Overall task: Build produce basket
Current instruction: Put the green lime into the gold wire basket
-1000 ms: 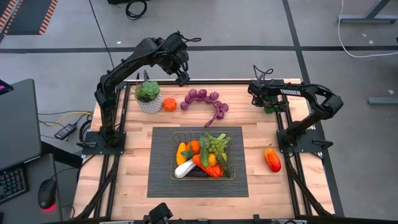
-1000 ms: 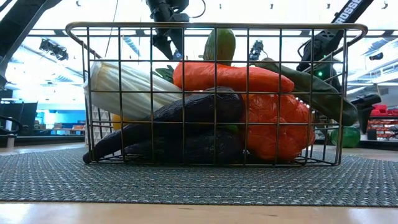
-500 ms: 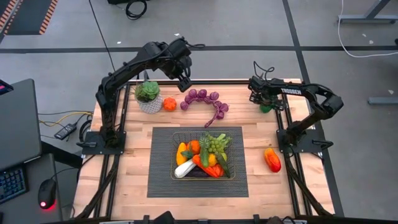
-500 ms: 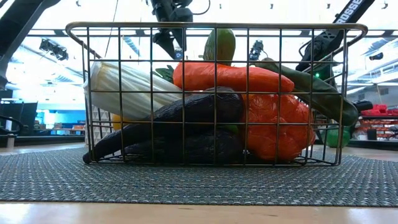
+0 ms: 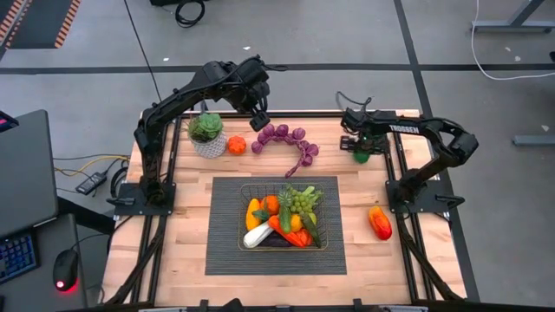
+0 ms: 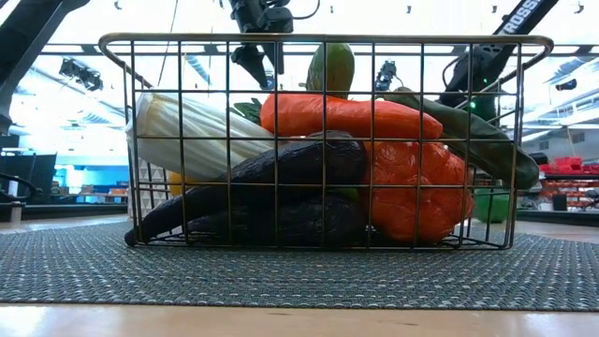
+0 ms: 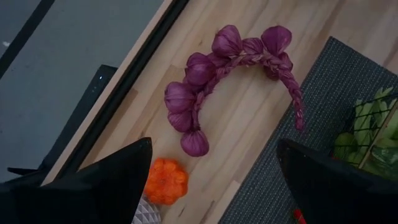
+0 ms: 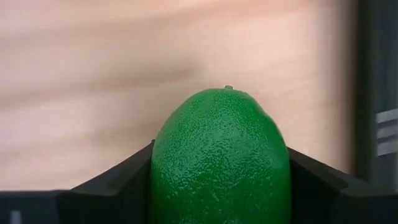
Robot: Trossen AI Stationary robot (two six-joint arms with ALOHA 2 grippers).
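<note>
Right arm [image 5: 434,132] reads "TROSSEN" in white.

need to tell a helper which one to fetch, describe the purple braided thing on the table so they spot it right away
Start at the wooden table, far edge, between the potted succulent and the right gripper. There lies a curved braid of purple bulbs, just beyond the dark mat. It is the only purple string of bulbs outside the basket; the small orange fruit beside it is round and single.

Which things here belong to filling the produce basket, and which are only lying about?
Part of the job:
- basket
- green fruit between the right gripper's fingers
- purple bulb braid
- small orange fruit
- red-orange pepper

Lying about:
- potted succulent
- dark mat
</note>
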